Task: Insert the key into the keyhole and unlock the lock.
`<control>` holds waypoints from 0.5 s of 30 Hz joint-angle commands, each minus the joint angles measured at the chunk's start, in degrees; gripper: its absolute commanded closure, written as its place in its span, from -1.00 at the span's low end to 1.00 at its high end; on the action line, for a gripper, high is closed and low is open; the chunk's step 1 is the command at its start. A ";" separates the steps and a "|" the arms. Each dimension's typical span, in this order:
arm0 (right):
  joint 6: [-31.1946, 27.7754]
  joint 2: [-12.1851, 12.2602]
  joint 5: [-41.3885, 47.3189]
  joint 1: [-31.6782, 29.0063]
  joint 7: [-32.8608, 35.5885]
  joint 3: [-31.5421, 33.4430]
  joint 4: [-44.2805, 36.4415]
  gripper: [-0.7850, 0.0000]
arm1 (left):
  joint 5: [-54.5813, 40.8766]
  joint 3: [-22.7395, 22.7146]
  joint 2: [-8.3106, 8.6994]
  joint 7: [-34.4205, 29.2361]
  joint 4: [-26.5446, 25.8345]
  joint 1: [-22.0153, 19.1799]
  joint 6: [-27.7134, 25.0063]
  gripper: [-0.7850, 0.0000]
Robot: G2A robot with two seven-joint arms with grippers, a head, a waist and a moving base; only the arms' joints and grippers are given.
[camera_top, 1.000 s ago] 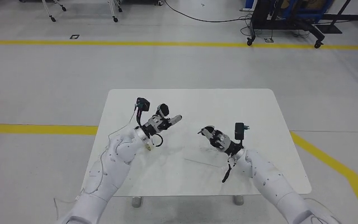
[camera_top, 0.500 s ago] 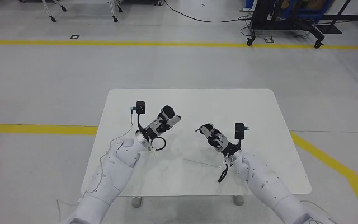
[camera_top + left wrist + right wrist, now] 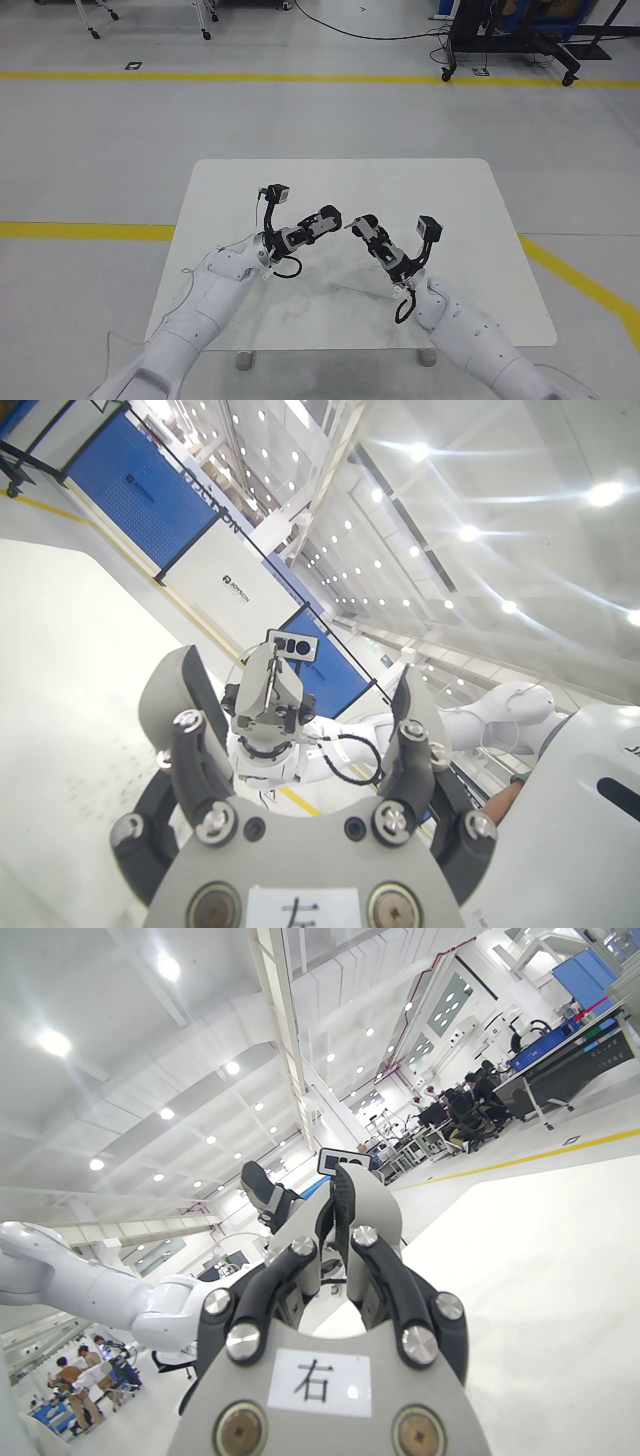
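Note:
Both grippers hang above the middle of the white table [image 3: 450,200], tip to tip and a short gap apart. My left gripper [image 3: 332,214] points toward the right one and stands open [image 3: 300,665] with nothing between its fingers [image 3: 192,690]. My right gripper [image 3: 357,224] faces it and is shut, its ribbed pads [image 3: 345,1208] pressed together [image 3: 339,1178]. In the left wrist view the right gripper [image 3: 272,687] appears framed between the open left fingers. I cannot tell whether anything thin is pinched in it. The left gripper's dark pad [image 3: 254,1185] shows just beyond the right fingertips.
The tabletop under both arms is bare white, with its rounded far edge [image 3: 340,160] and right edge [image 3: 520,250] well away from the grippers. Yellow floor lines [image 3: 100,231] run beside the table. A dark wheeled frame [image 3: 510,45] stands far behind.
The left gripper has swung right toward the table's centre. The right gripper has shifted left and a little farther away. The gap between them has closed to a short distance.

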 commanded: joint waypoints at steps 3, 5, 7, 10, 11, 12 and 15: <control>0.00 0.84 4.84 -0.12 3.88 -0.03 -0.45 1.00 | 3.94 1.05 -0.19 1.11 1.70 -1.06 -0.89 0.14; 0.00 1.04 5.99 -0.12 5.07 -0.02 -0.46 1.00 | 4.41 1.47 -0.40 1.68 2.02 -1.22 -0.89 0.19; 0.00 1.21 7.51 -0.17 6.60 -0.11 -0.45 1.00 | 4.51 2.05 -0.63 1.74 2.40 -1.50 -0.77 0.21; 0.00 1.33 9.49 -0.32 8.03 -0.14 -0.79 1.00 | 4.50 2.37 -0.78 1.87 2.91 -1.82 -0.82 0.22; 0.00 1.38 10.04 -0.37 8.58 -0.11 -0.87 1.00 | 4.55 2.45 -0.82 1.92 3.11 -1.94 -0.79 0.22; 0.00 1.43 10.68 -0.45 9.31 -0.07 -0.98 1.00 | 4.83 2.57 -0.86 1.94 3.33 -2.10 -0.77 0.21; 0.00 1.45 11.26 -0.40 10.78 0.13 -0.72 1.00 | 5.99 3.06 -0.99 1.99 3.66 -2.40 -0.29 0.25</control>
